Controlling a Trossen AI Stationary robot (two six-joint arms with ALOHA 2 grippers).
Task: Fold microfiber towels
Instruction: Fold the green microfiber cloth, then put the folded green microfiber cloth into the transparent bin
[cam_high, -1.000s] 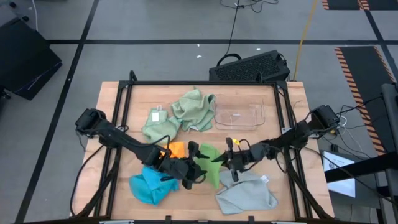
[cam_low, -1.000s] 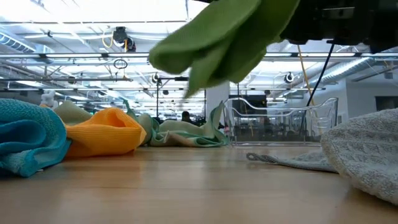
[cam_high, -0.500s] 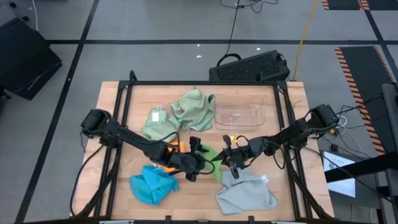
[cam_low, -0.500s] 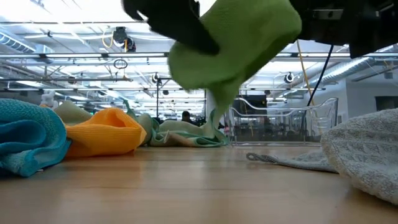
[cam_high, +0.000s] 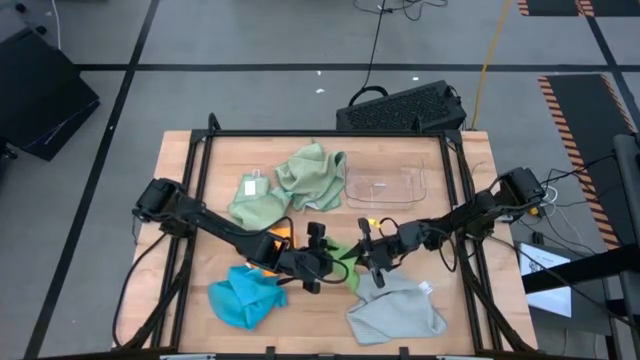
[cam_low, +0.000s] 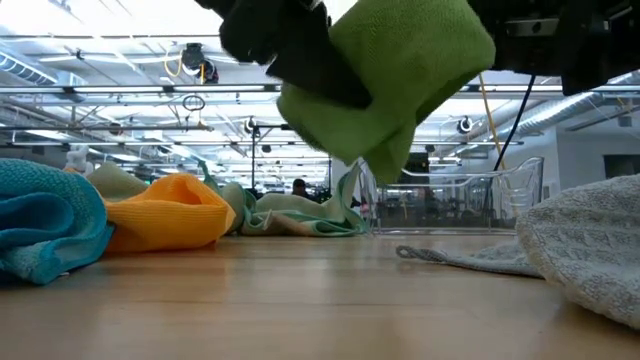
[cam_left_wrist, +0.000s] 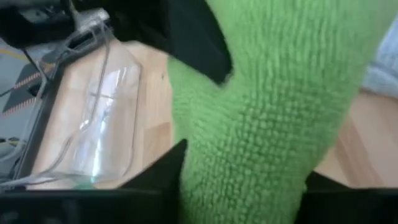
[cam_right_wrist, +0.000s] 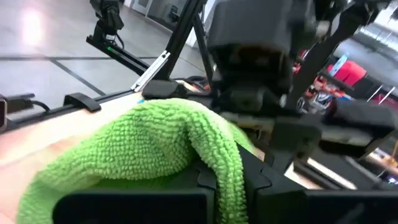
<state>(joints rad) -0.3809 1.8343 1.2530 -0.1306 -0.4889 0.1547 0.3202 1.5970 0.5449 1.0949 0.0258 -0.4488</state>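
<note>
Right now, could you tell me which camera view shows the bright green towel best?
The low view: the bright green towel hangs clear above the table, bunched between both grippers. The high view shows only a sliver of it between the arms; both wrist views show just close-up pile, no outline.

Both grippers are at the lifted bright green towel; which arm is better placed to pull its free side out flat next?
Probably left: the left gripper straddles the bright green towel; the right gripper already pinches it.
</note>
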